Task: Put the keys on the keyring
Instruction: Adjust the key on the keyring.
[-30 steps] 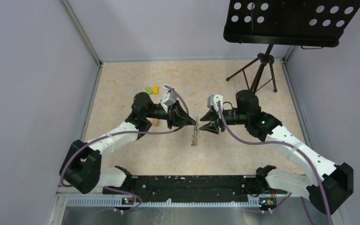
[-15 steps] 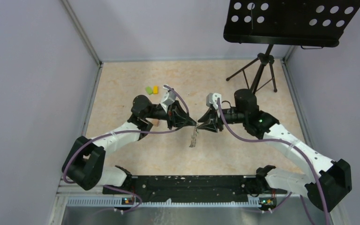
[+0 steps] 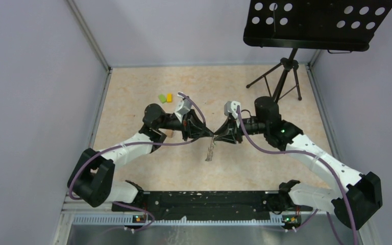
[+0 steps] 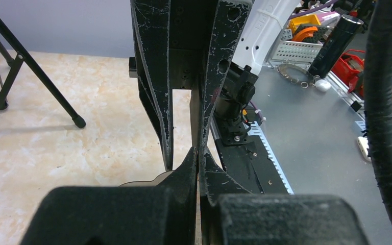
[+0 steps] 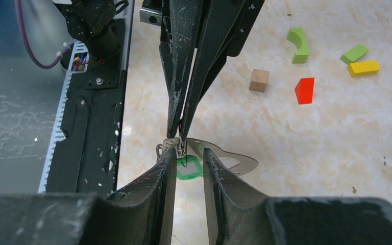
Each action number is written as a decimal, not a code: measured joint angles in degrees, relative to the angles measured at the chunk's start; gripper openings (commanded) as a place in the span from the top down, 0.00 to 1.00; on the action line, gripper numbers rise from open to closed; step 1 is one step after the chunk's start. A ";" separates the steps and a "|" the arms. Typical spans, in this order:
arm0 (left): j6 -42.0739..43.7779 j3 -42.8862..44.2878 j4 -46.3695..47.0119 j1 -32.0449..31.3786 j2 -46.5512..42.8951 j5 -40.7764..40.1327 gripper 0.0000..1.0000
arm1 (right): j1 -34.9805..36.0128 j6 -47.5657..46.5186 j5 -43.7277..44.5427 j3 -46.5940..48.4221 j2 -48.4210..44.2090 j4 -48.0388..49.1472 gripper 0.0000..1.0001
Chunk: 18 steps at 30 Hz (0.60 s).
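My left gripper [image 3: 210,135] is shut and holds a hanging bunch of silver keys [image 3: 211,150] above the table. In the right wrist view its fingertips [image 5: 179,133] pinch a small wire ring, with a green tag [image 5: 188,167] and a flat silver key [image 5: 235,159] hanging below. My right gripper [image 3: 218,137] is open, tip to tip with the left one. Its fingers [image 5: 159,168] stand on either side of the green tag without closing on it. In the left wrist view my left gripper [image 4: 198,154] is closed tight. The large dark keyring is not visible.
Green [image 3: 162,97] and yellow [image 3: 169,96] blocks lie at the back left. A red block [image 5: 304,90], a tan cube [image 5: 259,80] and a curved green block [image 5: 299,45] lie under the left arm. A music stand tripod [image 3: 280,76] stands at the back right. A black rail [image 3: 204,199] runs along the near edge.
My right gripper has moved left, closing the gap to the left gripper's tip. The hanging keys have stayed almost in place with the left gripper.
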 measured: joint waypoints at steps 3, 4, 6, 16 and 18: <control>0.04 0.00 0.00 0.00 0.00 -0.04 1.00 | 0.00 0.04 -0.26 0.00 0.00 0.33 0.76; 0.04 -0.02 0.00 0.00 0.00 -0.07 1.00 | 0.00 0.13 -0.28 0.00 0.00 0.44 0.77; 0.09 -0.02 0.00 0.00 0.00 -0.07 1.00 | 0.00 0.28 -0.48 0.00 0.04 0.76 0.79; 0.28 -0.02 0.00 0.00 0.00 -0.44 1.00 | 0.02 0.44 -1.09 -0.02 0.37 1.18 0.89; 0.31 -0.02 0.00 0.00 0.00 -0.52 1.00 | 0.02 0.46 -1.14 -0.02 0.70 1.16 0.92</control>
